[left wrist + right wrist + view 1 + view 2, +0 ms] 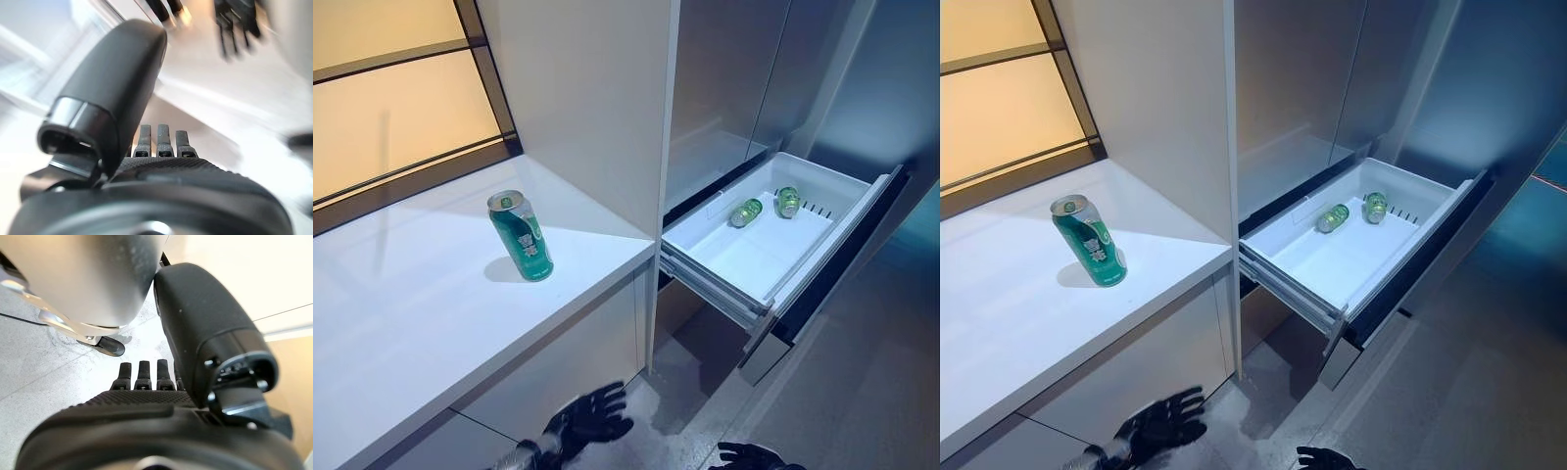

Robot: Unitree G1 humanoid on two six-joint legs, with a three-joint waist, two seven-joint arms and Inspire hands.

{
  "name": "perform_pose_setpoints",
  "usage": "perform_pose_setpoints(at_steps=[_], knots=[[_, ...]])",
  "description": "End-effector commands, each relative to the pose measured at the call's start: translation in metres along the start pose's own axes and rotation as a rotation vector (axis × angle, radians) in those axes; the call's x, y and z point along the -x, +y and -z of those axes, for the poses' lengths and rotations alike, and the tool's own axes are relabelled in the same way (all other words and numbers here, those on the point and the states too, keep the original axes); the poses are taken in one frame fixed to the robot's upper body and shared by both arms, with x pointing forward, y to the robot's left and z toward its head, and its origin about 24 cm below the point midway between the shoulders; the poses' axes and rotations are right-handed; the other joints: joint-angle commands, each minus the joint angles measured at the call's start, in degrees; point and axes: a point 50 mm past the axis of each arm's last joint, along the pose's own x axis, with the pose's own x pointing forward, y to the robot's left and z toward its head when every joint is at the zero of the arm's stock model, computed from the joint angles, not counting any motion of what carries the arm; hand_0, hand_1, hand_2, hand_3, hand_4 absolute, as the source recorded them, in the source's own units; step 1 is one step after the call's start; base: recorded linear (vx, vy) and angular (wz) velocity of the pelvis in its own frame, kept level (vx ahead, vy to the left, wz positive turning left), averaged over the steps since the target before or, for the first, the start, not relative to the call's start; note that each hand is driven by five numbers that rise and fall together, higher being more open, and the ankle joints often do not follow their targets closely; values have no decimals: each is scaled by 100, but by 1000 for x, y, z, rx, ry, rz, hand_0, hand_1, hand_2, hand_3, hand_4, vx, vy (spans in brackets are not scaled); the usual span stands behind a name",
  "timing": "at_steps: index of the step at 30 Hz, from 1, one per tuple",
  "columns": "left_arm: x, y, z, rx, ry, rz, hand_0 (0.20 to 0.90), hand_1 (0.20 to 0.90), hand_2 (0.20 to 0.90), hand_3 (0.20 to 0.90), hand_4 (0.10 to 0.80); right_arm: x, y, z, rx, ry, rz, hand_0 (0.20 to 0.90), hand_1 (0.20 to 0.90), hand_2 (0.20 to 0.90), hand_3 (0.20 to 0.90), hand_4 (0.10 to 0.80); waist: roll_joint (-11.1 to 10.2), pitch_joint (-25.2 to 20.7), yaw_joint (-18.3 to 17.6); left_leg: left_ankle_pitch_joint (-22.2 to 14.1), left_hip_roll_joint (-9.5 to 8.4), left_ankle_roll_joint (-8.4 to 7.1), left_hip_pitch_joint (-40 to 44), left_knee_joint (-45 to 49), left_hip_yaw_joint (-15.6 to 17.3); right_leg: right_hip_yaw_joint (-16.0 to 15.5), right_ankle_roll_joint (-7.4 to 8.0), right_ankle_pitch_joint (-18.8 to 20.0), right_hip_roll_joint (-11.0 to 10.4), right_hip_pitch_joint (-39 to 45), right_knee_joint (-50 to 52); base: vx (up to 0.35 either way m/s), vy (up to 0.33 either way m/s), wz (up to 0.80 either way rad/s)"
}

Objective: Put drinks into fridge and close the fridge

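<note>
A green can (521, 235) stands upright on the white counter (401, 323) at the left. The white fridge drawer (759, 259) is pulled open at the right, and two green cans (746, 211) (788, 201) lie on their sides at its back. My left hand (585, 419) hangs low in front of the counter's cabinet, fingers spread, holding nothing. My right hand (749, 456) is at the bottom edge below the drawer, fingers relaxed and empty. Its own wrist view shows straight fingers (142, 377) over the floor.
A tall white cabinet panel (597, 98) rises between the counter and the fridge. The grey fridge doors (734, 69) stand above the drawer. The drawer's dark front (832, 264) juts out over the grey floor (862, 392). A window (391, 88) runs behind the counter.
</note>
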Motion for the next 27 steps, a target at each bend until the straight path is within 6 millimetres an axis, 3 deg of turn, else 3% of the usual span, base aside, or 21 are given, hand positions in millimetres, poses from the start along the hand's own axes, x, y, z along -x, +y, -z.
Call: perform_pose_setpoints(at_steps=[1, 4, 5, 9, 12, 13, 16, 20, 23, 27], knots=[[-33, -29, -86, -49, -332, 350, 900, 900, 900, 900, 800, 3, -16, -17, 72, -16, -8, 900, 900, 900, 900, 800, 45, 69, 97, -370, -214, 92, -127, 124, 310, -338, 373, -340, -172, -301, 596, 0, 0, 0], [-32, -47, -128, -41, -493, 479, 900, 900, 900, 900, 800, 2, -14, -17, 67, -23, -6, 900, 900, 900, 900, 800, 43, 80, 135, -359, -219, 96, -140, 109, 265, -340, 376, -329, -172, -319, 608, 0, 0, 0], [-27, -57, -150, -76, -581, 522, 900, 900, 900, 900, 800, 2, -13, -16, 63, -27, -7, 900, 900, 900, 900, 800, 33, 82, 154, -361, -221, 100, -137, 99, 241, -353, 374, -332, -174, -317, 613, 0, 0, 0], [-6, -77, -198, -160, -820, 594, 900, 900, 900, 900, 800, 1, -8, -12, 64, -29, -10, 900, 900, 900, 900, 800, 10, 81, 188, -363, -230, 123, -134, 75, 183, -351, 364, -352, -167, -308, 608, 0, 0, 0], [17, -89, -229, -227, -990, 570, 900, 900, 900, 900, 800, 1, -4, -5, 65, -22, -10, 900, 900, 900, 900, 800, -6, 52, 240, -385, -243, 143, -129, 73, 123, -349, 349, -383, -159, -265, 585, 0, 0, 0], [28, -91, -242, -285, -1076, 486, 900, 900, 900, 900, 800, 0, -1, -2, 60, -21, -8, 900, 900, 900, 900, 800, -9, 36, 270, -398, -247, 149, -116, 64, 93, -355, 349, -395, -156, -241, 571, 0, 0, 0], [51, -87, -260, -431, -1210, 225, 900, 900, 900, 900, 800, 0, 5, 5, 50, -17, -10, 900, 900, 900, 900, 800, -12, -16, 328, -420, -264, 162, -85, 55, 13, -375, 345, -429, -147, -173, 538, 7, -11, 0], [72, -82, -272, -526, -1306, 27, 900, 900, 900, 900, 800, -1, 11, 10, 45, -9, -13, 900, 900, 900, 900, 800, -16, -67, 402, -428, -272, 155, -61, 56, -62, -413, 326, -480, -134, -98, 515, 26, -11, 5], [83, -82, -277, -624, -1373, -187, 900, 900, 900, 900, 800, -2, 15, 11, 43, -5, -15, 900, 900, 900, 900, 800, -20, -100, 438, -428, -275, 147, -41, 45, -100, -429, 313, -512, -116, -62, 510, 25, -8, 14], [94, -72, -282, -641, -1424, -345, 900, 900, 900, 900, 800, -3, 18, 10, 46, -1, -22, 900, 900, 900, 900, 800, -25, -145, 468, -424, -262, 130, -18, 29, -108, -434, 296, -544, -97, -22, 499, 21, -4, 3]])
